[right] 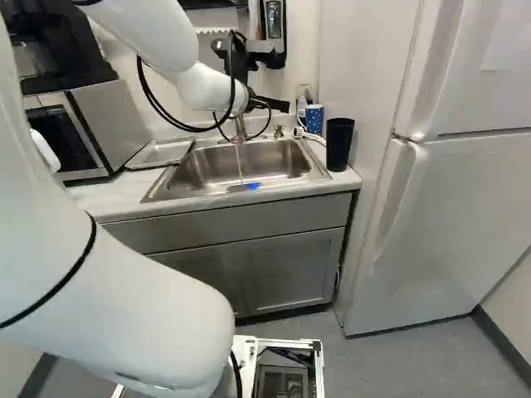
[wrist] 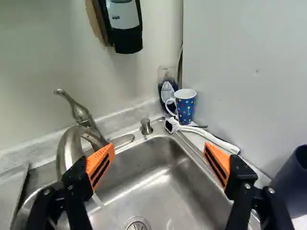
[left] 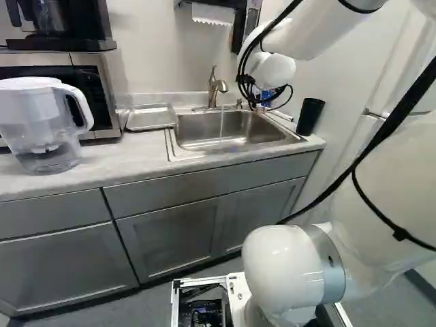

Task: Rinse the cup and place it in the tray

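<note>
We have the polka-dot mug [wrist: 185, 106] upright on the counter [left: 126, 158], in the corner behind the sink [wrist: 158, 177], ahead of the gripper [right: 279, 104] and well apart from it. Jaws wide open, nothing between the orange pads [wrist: 100, 165]; we get them over the basin in the wrist view, one side near the faucet [wrist: 72, 143]. Mug handle faces the clear soap bottle [wrist: 168, 88], just beside it, dark liquid inside.

A white dish brush [wrist: 211, 136] lies near the mug, its handle running along the sink's side. We note a short metal pump [wrist: 146, 127] on the sink rim, between faucet and brush. Water stream [right: 241, 162] coming off the faucet into the basin.

Metal tray [left: 151, 117] is on the counter, left of the sink in the left base view; we see no mug in it. Dark tumbler [right: 338, 143] upright on the other side, beside the sink. Farther out we tag the microwave [left: 102, 82] with a coffee maker [left: 61, 27] on top, a clear pitcher [left: 41, 129] in front, a wall soap dispenser [wrist: 125, 24], and the white refrigerator [right: 456, 207] at the right of the right base view.
</note>
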Controlling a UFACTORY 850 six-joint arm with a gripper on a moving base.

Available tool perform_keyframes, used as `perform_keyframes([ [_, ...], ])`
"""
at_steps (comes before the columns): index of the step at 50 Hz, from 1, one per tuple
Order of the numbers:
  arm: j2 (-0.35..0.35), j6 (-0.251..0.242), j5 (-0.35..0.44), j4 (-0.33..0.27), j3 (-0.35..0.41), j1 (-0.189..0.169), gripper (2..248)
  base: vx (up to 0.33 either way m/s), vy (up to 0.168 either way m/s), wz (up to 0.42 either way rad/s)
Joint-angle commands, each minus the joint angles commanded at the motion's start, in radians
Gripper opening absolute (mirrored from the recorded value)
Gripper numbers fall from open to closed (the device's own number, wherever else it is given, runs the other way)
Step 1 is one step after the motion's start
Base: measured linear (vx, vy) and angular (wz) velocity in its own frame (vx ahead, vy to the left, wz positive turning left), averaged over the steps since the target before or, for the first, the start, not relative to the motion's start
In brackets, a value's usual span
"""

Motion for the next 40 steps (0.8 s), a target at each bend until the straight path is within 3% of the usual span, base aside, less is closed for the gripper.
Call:
perform_keyframes([
  [4,-0.002,-0.042,0.005,0.006,0.004,-0.001,247,0.000,0.000,0.000],
  [40,-0.051,-0.042,0.073,0.062,0.036,-0.021,247,0.000,0.000,0.000],
])
